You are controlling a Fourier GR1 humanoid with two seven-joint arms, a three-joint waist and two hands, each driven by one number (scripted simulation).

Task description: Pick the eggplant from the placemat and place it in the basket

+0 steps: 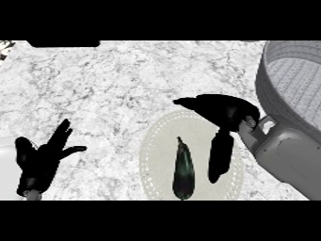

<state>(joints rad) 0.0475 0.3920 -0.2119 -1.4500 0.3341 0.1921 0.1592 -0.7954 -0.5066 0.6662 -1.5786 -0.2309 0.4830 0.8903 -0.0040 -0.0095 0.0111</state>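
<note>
Head view: right hand point(222, 113) open above eggplant point(183, 171) on placemat point(156, 155) — smooth, slick, probably light — grab mid-body.

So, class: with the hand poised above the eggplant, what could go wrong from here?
The right hand is not yet on the eggplant, which lies slim and lengthwise on the placemat; it could roll aside. The basket has a tall wall, so a low carry may hit it.

Dark eggplant point(183, 170) lies lengthwise on pale placemat point(156, 155); grey basket point(277, 101) right.
</note>
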